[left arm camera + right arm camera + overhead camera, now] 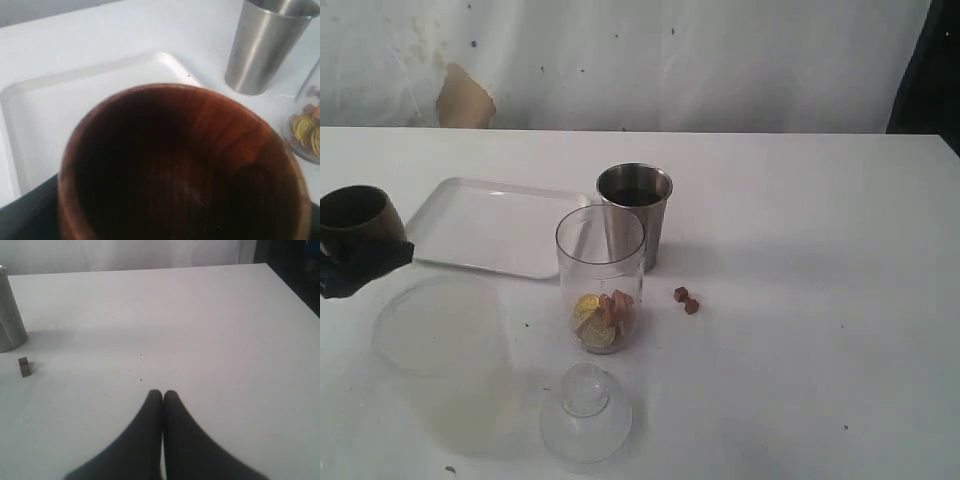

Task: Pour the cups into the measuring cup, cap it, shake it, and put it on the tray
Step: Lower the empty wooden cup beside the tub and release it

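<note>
At the far left of the exterior view my left gripper [360,255] is shut on the short dark-brown cup [355,213], holding it upright above the table. That cup [185,165] fills the left wrist view, and its inside looks dark and bare. The clear measuring cup [601,280] stands uncapped mid-table with coins and brown bits at its bottom. Just behind it is the steel tumbler [634,210]. The white tray [490,225] lies behind and to the left. My right gripper [162,392] is shut on nothing, high over bare table, and is outside the exterior view.
A clear domed lid [585,412] lies in front of the measuring cup. A wide cloudy round tub [440,325] sits at front left. Two small brown pieces [686,300] lie on the table right of the measuring cup; one of the brown pieces [24,366] shows near the steel tumbler [9,315].
</note>
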Available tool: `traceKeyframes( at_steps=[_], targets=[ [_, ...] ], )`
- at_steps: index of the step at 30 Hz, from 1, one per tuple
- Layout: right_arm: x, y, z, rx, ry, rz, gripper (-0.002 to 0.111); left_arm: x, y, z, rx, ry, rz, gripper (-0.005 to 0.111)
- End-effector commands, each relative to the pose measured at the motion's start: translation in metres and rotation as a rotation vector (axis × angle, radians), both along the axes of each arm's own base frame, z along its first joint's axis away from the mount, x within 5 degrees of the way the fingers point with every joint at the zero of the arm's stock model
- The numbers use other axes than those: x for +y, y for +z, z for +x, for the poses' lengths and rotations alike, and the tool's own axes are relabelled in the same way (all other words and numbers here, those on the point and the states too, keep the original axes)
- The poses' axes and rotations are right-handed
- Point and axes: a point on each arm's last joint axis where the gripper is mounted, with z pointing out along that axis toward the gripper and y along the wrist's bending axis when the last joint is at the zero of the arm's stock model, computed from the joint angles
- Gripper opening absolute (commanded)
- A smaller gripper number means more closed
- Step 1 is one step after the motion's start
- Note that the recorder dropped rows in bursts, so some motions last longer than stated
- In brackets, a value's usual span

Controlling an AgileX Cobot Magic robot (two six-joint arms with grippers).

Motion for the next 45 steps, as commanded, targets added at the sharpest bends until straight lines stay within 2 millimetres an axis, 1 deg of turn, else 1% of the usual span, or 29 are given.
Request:
traceKeyframes(
  at_steps=[1, 4, 9, 11, 15, 16, 18, 20, 21, 22, 23, 24, 25, 26, 33, 35, 38, 39, 40, 41, 42, 43, 44, 45],
  targets=[
    [0.000, 0.000, 0.000, -0.006, -0.001, -0.007, 0.000, 0.000, -0.019, 0.004, 0.014, -0.001, -0.044, 0.000],
    [0.000, 0.000, 0.000, -0.006, -0.001, -0.007, 0.000, -0.004, -0.035, 0.005, 0.034, -0.027, -0.049, 0.000],
    [0.000, 0.000, 0.000, -0.006, -0.001, -0.007, 0.000, -0.022, -0.058, 0.004, 0.008, -0.149, 0.007, 0.000],
    [0.000, 0.000, 0.000, -0.006, -0.001, -0.007, 0.000, -0.026, -0.066, 0.004, -0.002, -0.184, 0.046, 0.000],
    [0.000, 0.000, 0.000, -0.006, -0.001, -0.007, 0.000, -0.028, -0.079, 0.005, 0.033, -0.156, 0.055, 0.000],
    [0.000, 0.000, 0.000, -0.006, -0.001, -0.007, 0.000, -0.028, -0.080, 0.005, 0.037, -0.152, 0.053, 0.002],
    [0.000, 0.000, 0.000, -0.006, -0.001, -0.007, 0.000, -0.028, -0.080, 0.005, 0.039, -0.151, 0.051, 0.012],
    [0.000, 0.000, 0.000, -0.006, -0.001, -0.007, 0.000, -0.027, -0.080, 0.006, 0.039, -0.141, 0.049, 0.024],
    [0.000, 0.000, 0.000, -0.006, -0.001, -0.007, 0.000, -0.027, -0.080, 0.006, 0.033, -0.137, 0.051, 0.042],
    [0.000, 0.000, 0.000, -0.006, -0.001, -0.007, 0.000, -0.027, -0.080, 0.006, 0.023, -0.143, 0.059, 0.049],
    [0.000, 0.000, 0.000, -0.007, -0.005, 0.007, 0.000, -0.027, -0.079, 0.006, -0.010, -0.163, 0.085, 0.064],
    [0.000, 0.000, 0.000, -0.007, -0.003, 0.002, 0.000, -0.027, -0.078, 0.007, -0.013, -0.158, 0.087, 0.069],
    [0.000, 0.000, 0.000, -0.007, -0.003, 0.002, 0.000, -0.026, -0.074, 0.009, -0.021, -0.135, 0.081, 0.075],
    [0.000, 0.000, 0.000, -0.007, -0.003, 0.002, 0.000, -0.026, -0.071, 0.009, -0.026, -0.128, 0.079, 0.076],
    [0.000, 0.000, 0.000, -0.007, -0.003, 0.002, 0.000, -0.025, -0.049, 0.008, -0.013, -0.121, 0.102, 0.077],
    [0.000, 0.000, 0.000, -0.007, -0.003, 0.002, 0.000, -0.025, -0.036, 0.008, -0.035, -0.105, 0.096, 0.077],
    [0.000, 0.000, 0.000, -0.007, -0.003, 0.002, 0.000, -0.025, -0.010, 0.008, -0.093, -0.087, 0.094, 0.077],
    [0.000, 0.000, 0.000, -0.007, -0.003, 0.002, 0.000, -0.025, -0.005, 0.007, -0.102, -0.082, 0.092, 0.077],
    [0.000, 0.000, 0.000, -0.007, -0.003, 0.002, 0.000, -0.025, 0.007, 0.006, -0.119, -0.062, 0.079, 0.077],
    [0.000, 0.000, 0.000, -0.007, -0.003, 0.002, 0.000, -0.025, 0.012, 0.006, -0.123, -0.048, 0.068, 0.077],
    [0.000, 0.000, 0.000, -0.007, -0.003, 0.002, 0.000, -0.025, 0.026, 0.005, -0.123, 0.001, 0.019, 0.077],
    [0.000, 0.000, 0.000, -0.007, -0.003, 0.002, 0.000, -0.024, 0.031, 0.005, -0.114, 0.036, -0.010, 0.075],
    [0.000, 0.000, 0.000, -0.007, -0.003, 0.002, 0.000, -0.022, 0.044, 0.004, -0.097, 0.112, -0.050, 0.063],
    [0.000, 0.000, 0.000, -0.007, -0.003, 0.002, 0.000, -0.019, 0.046, 0.004, -0.078, 0.152, -0.043, 0.054]
  ],
)
